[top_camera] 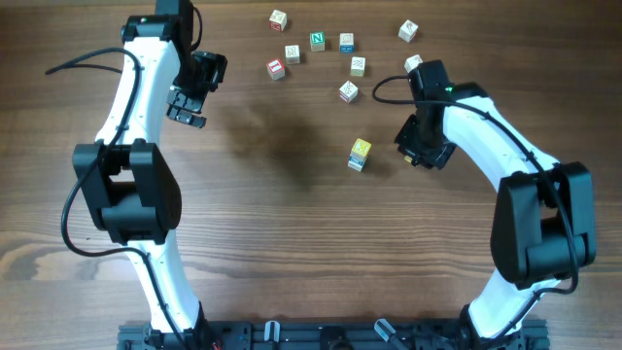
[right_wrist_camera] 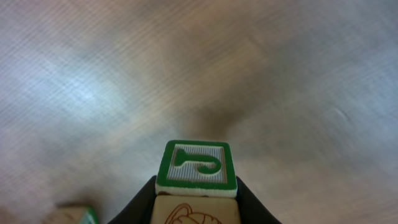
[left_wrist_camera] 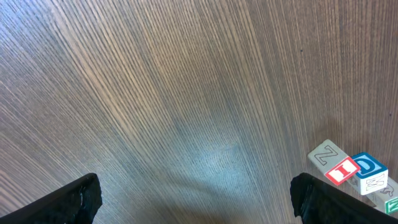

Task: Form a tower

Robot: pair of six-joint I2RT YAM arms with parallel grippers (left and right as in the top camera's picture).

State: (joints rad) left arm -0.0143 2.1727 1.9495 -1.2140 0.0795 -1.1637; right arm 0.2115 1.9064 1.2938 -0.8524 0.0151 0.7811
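Note:
The tower (top_camera: 360, 154) is a short stack of pale letter cubes with a yellow face on top and blue below, right of the table's centre. Just to its right hangs my right gripper (top_camera: 420, 146), which hides its load from overhead. In the right wrist view that gripper (right_wrist_camera: 196, 190) is shut on a wooden cube (right_wrist_camera: 197, 165) with a green-bordered J face, held above the bare table. Far from the tower, at the upper left, my left gripper (top_camera: 187, 105) stands open. Its fingers (left_wrist_camera: 74, 200) are spread wide over bare wood with nothing between them.
Several loose letter cubes lie scattered at the back, among them a red one (top_camera: 276, 69), a green one (top_camera: 317, 41) and one at the far right (top_camera: 408, 31). A red I cube (left_wrist_camera: 339, 169) and a blue cube (left_wrist_camera: 368, 167) lie beside the left fingers. A cube corner (right_wrist_camera: 74, 215) shows low left.

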